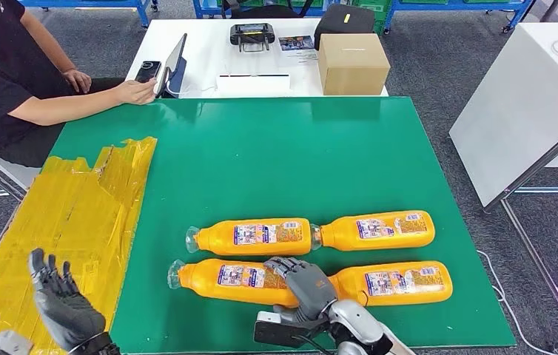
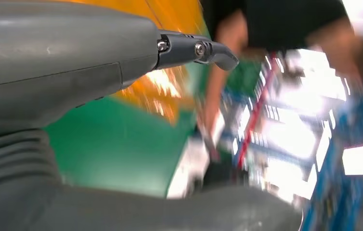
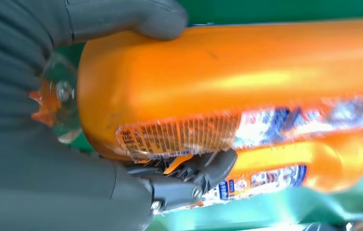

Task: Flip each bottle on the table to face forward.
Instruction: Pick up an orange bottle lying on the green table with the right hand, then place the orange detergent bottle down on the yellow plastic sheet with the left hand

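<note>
At the counter's [image 1: 276, 155] near edge, my right robot hand [image 1: 302, 285] grips the near-left bottle [image 1: 224, 277], ready for rolling; my left robot hand [image 1: 61, 303] hangs open.

Looks like a robot test lab or workshop. Big green work table [image 1: 276, 155] w/ yellow tape patch [image 1: 69, 214]. White desk [image 1: 209, 44] behind w/ cardboard box [image 1: 352, 64], remote controller [image 1: 252, 34] & tablet [image 1: 174, 65]. Blue metal racks [image 1: 439, 6] at back, grey carpet floor [image 1: 439, 66]. Person [image 1: 9, 74] sits by desk.
</note>
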You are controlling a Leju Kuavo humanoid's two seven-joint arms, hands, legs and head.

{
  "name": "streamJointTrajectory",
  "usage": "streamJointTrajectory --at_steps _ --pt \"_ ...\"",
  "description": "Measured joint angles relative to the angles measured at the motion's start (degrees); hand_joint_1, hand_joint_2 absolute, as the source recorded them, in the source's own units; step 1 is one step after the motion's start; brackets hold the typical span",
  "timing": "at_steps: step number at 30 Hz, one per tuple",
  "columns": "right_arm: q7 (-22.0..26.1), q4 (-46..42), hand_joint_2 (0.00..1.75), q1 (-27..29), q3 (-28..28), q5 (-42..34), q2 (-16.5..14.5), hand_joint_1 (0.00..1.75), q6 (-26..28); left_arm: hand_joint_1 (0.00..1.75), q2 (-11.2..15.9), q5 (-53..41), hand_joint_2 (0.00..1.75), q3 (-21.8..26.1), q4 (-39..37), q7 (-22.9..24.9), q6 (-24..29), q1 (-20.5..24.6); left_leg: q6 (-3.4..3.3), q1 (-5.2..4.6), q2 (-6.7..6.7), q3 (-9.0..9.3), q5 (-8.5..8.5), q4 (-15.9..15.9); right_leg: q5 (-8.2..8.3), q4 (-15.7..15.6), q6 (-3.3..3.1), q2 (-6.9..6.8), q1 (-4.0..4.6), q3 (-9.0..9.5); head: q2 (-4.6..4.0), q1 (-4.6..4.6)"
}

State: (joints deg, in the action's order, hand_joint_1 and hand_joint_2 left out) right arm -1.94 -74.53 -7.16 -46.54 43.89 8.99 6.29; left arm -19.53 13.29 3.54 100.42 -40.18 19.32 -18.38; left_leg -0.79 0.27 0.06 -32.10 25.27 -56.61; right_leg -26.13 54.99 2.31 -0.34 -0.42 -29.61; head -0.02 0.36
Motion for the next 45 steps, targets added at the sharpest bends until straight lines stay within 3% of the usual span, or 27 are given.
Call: streamJointTrajectory --at_steps 3,6,17,22,28,35,45 --pt "3.33 -2.93 1.75 4.28 1.48 -2.55 -3.13 1.75 4.86 0.00 -0.03 4.78 1.75 1.68 0.56 -0.02 2.29 -1.05 0.02 0.00 0.02 -0.21 -0.03 0.00 0.02 0.03 0.00 0.02 0.00 0.18 0.00 -0.01" --pt "6.35 -6.63 1.75 7.65 1.97 -4.23 -5.99 1.75 8.00 0.00 -0.11 6.56 1.75 2.40 0.50 0.01 0.35 -1.48 0.02 0.00 0.00 -0.36 -0.03 -0.01 0.00 0.03 0.00 0.00 0.00 0.01 0.00 -0.02" --pt "15.36 -14.65 1.75 11.90 4.62 -8.78 -10.17 1.75 13.57 0.00 -0.49 9.50 1.75 2.63 -3.19 4.65 -18.83 -0.82 0.01 -0.05 0.02 -0.48 0.00 0.00 0.00 0.01 0.00 0.01 -0.06 -0.29 0.00 0.00" --pt "17.30 -15.60 1.75 12.26 5.63 -9.88 -10.75 1.75 13.63 0.00 -0.50 12.87 1.75 2.68 -5.45 7.20 -30.33 -0.43 0.01 -0.04 0.03 -0.50 -0.01 -0.01 0.01 0.01 0.01 0.02 -0.05 -0.19 0.00 -0.01" --pt "17.87 -15.77 1.75 12.42 6.27 -9.98 -11.14 1.75 13.23 0.00 -0.51 14.11 1.75 2.87 -6.96 7.92 -34.28 -0.31 0.01 -0.03 0.03 -0.55 0.00 0.00 0.00 0.01 0.00 0.02 -0.04 -0.24 0.00 -0.01" --pt "19.24 -15.64 1.75 12.30 6.91 -9.17 -11.84 1.75 9.93 0.00 -0.56 17.28 1.75 2.84 -9.09 8.96 -49.58 -0.15 0.01 -0.03 0.03 -0.57 0.00 0.00 0.00 0.01 0.00 0.02 -0.05 -0.24 0.00 0.00" --pt "19.09 -13.44 1.75 10.59 6.49 -3.68 -13.23 1.75 5.54 0.00 -0.81 17.27 1.75 2.55 -10.33 8.30 -54.23 -0.16 0.01 -0.03 0.03 -0.58 0.00 0.00 0.00 0.02 0.00 0.02 -0.04 -0.24 0.00 0.00"
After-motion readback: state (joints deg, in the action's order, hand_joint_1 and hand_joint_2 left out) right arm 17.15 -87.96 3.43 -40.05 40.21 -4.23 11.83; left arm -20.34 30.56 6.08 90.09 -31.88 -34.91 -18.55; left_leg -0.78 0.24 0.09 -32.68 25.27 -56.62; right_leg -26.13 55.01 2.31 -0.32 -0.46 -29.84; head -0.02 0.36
